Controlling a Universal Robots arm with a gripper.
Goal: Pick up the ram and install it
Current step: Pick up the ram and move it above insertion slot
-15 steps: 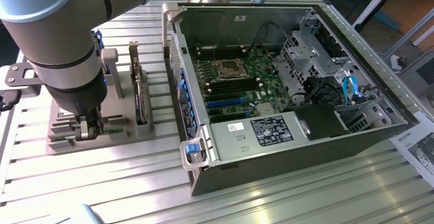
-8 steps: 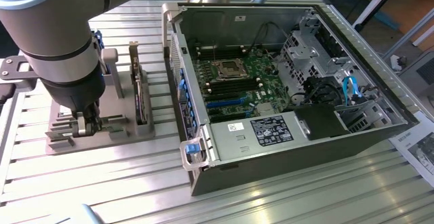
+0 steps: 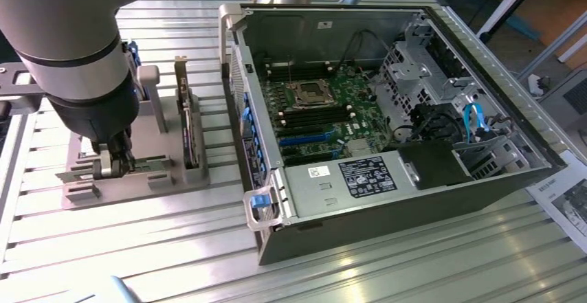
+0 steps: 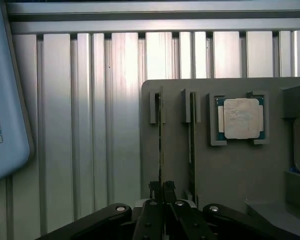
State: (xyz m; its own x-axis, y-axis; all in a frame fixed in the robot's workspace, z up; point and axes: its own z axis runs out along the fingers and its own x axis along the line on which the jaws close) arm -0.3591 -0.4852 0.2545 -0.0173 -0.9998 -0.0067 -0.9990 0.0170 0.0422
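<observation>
At the grey parts holder (image 3: 137,186) on the exterior view's left, beside the open computer case (image 3: 321,21), my gripper (image 4: 162,192) hangs with fingers (image 4: 170,192) pinched on the thin edge of the ram (image 4: 161,145), which is lifted out of its slot. A second stick (image 4: 192,135) stands just beside it, the processor (image 4: 241,118) further along.

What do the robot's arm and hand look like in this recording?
The arm is a thick silver-grey tube with a black section below. The hand is black, built of hinged bars joined by round silver bolts.
</observation>
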